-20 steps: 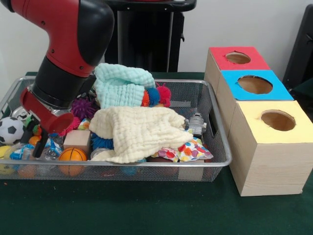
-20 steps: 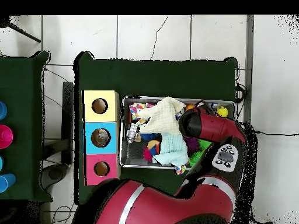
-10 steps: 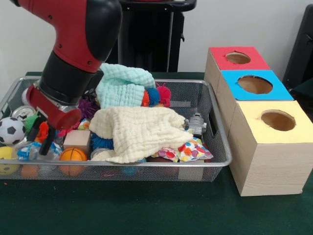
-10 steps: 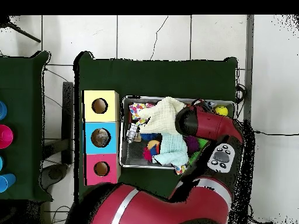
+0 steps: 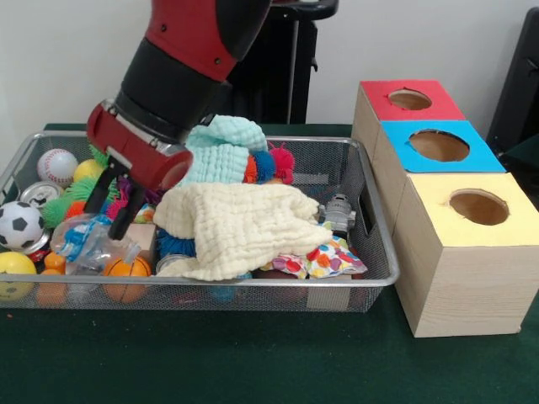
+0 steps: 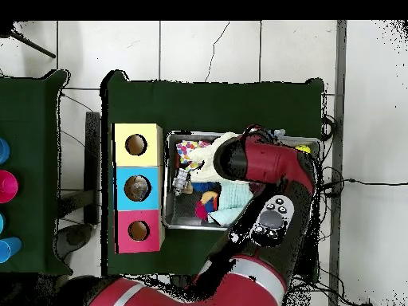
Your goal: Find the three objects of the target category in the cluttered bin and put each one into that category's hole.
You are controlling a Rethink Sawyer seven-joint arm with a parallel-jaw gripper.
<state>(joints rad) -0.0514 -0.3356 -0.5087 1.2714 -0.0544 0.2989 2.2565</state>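
Note:
The wire mesh bin (image 5: pixel 371 212) lies on the green table, full of clutter; it also shows in the overhead view (image 6: pixel 169 220). My gripper (image 5: pixel 104 220) hangs over the bin's left part, shut on a see-through plastic bottle with blue markings (image 5: pixel 87 241), held just above the toys. A small grey toy (image 5: pixel 338 211) lies by the bin's right wall, seen from above beside the cloths (image 6: pixel 182 181). The blue-faced box with its round hole (image 5: pixel 439 146) stands right of the bin, between the other two boxes (image 6: pixel 137 188). In the overhead view my arm hides the gripper.
A cream cloth (image 5: pixel 240 223) and a mint cloth (image 5: pixel 221 145) cover the bin's middle. A soccer ball (image 5: pixel 18 225), baseball (image 5: pixel 56 166), can (image 5: pixel 37 195), orange ball (image 5: pixel 126 271) and spiky balls fill the left. The red-faced box (image 5: pixel 410 100) and yellow-faced box (image 5: pixel 478 207) flank the blue one.
My arm has swung up and to the right in the front view. The gripper rose out of the left clutter, and the see-through bottle came up with it.

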